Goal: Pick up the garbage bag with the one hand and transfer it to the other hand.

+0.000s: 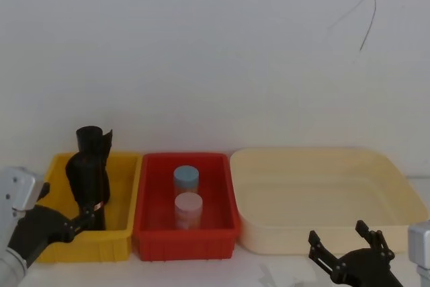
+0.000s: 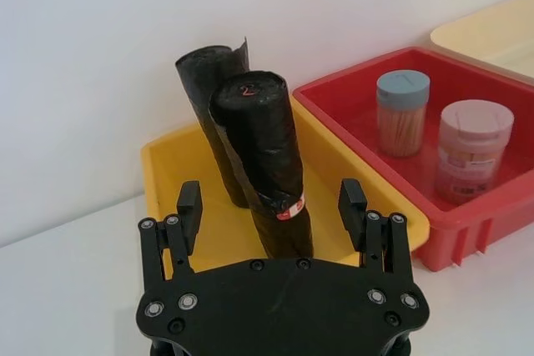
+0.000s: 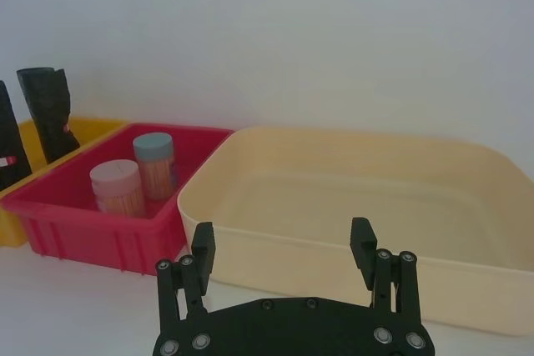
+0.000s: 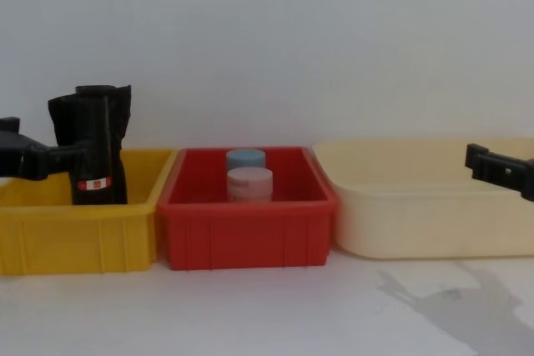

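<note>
Presently my left fingers [image 2: 189,206] stand apart, aligned on the garbage bag [image 2: 263,139] standing in the yellow bin [image 2: 163,160]; I should advance squarely and clamp near its band [image 2: 289,208]. Right fingers [image 3: 203,248] wait apart.

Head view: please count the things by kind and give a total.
Bins: 3, yellow bin, red bin, cream bin.
Black rolls: 2, garbage bag, plain roll.
Jars: 2, blue-lidded jar, pink-lidded jar.
Grippers: 2, left gripper, right gripper.
Total: 9.
</note>
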